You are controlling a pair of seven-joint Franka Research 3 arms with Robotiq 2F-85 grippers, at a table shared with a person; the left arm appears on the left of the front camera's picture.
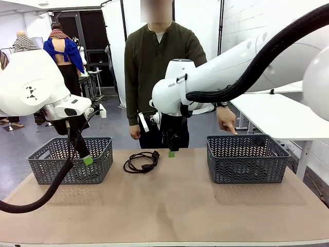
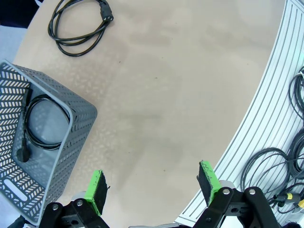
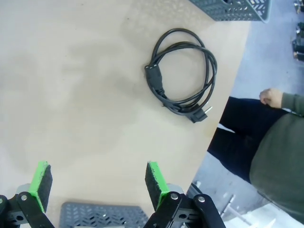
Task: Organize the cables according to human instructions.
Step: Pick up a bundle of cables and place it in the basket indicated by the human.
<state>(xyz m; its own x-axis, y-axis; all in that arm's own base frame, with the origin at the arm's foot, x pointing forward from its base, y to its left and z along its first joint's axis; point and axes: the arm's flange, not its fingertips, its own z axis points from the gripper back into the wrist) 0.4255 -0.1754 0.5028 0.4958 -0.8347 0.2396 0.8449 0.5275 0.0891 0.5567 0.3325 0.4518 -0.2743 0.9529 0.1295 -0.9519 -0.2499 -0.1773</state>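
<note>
Both grippers hang spread and empty: left gripper (image 1: 87, 160) before the left basket (image 1: 72, 160), right gripper (image 1: 171, 153) beside a coiled cable (image 1: 141, 161) on open tabletop. Left wrist view: another cable (image 2: 35, 124) inside that basket. Right wrist view: bare table around the loose coil (image 3: 183, 74).

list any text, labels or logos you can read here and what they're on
"FRA": start of a brand mark on the right arm's white housing; the remaining letters are hidden.
Black geometric mark, no letters, on the left arm's white housing.
The baskets, cables and table carry no readable text.
</note>
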